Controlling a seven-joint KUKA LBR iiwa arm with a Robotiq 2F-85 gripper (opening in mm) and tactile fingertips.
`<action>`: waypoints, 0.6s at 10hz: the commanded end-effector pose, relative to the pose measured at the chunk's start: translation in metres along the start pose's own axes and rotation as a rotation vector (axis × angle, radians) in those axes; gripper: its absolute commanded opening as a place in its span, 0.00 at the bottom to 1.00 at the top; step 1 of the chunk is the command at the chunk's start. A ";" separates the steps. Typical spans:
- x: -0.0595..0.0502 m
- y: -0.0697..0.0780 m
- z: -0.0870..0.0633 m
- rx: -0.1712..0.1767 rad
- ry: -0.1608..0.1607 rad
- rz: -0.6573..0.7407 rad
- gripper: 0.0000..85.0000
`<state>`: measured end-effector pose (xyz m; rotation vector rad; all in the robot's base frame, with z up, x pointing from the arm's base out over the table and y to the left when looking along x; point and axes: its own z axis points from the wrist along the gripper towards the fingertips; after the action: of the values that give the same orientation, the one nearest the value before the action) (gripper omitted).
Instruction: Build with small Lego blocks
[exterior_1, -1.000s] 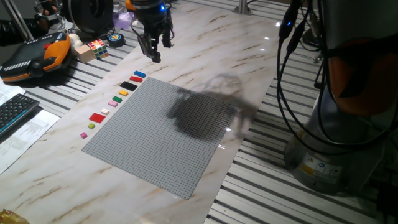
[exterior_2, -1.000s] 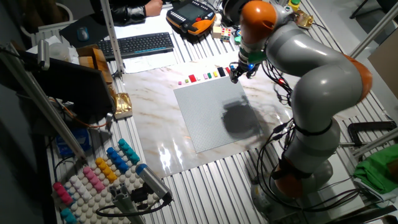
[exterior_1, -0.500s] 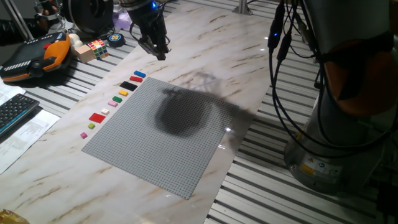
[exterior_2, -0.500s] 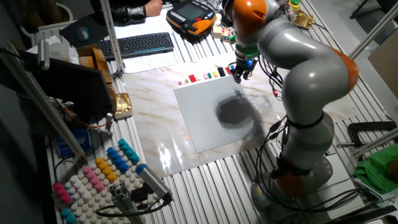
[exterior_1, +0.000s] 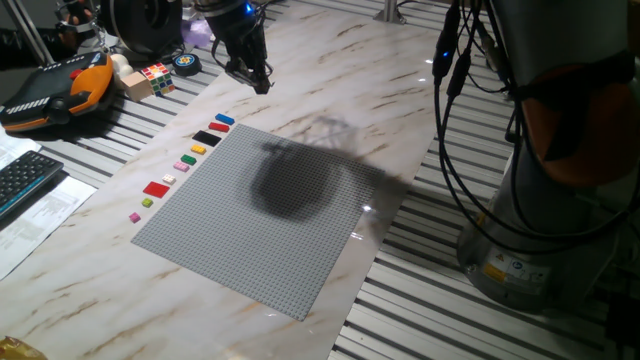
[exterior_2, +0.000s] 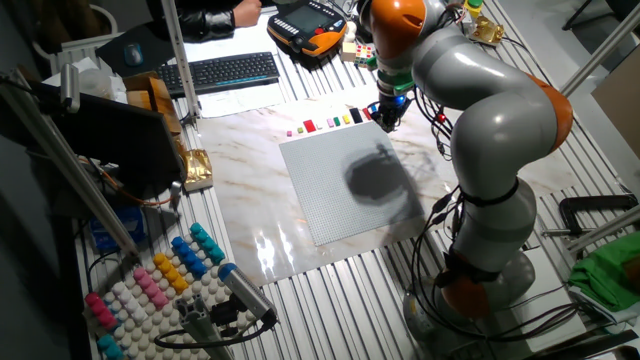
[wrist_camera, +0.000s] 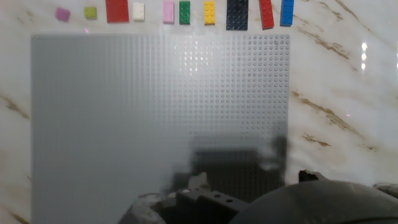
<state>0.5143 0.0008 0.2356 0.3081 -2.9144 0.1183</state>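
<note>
Marble tabletop, grey baseplate (exterior_1: 250, 215) bare, nothing built yet.

Small Lego blocks (wrist_camera: 180, 12) lie in a row just beside one baseplate edge. The gripper (exterior_1: 250, 72) hovers above the table beyond the blue end of that row, carrying nothing visible; its fingers are closed. Likely the approach stage: next it must descend over one brick.
</note>
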 end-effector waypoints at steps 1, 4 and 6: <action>0.000 0.000 0.000 0.000 0.000 0.003 0.01; 0.000 0.000 0.000 -0.001 0.005 0.007 0.01; 0.000 0.000 0.000 -0.050 -0.040 0.009 0.01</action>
<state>0.5142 0.0010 0.2355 0.2949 -2.9407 0.0737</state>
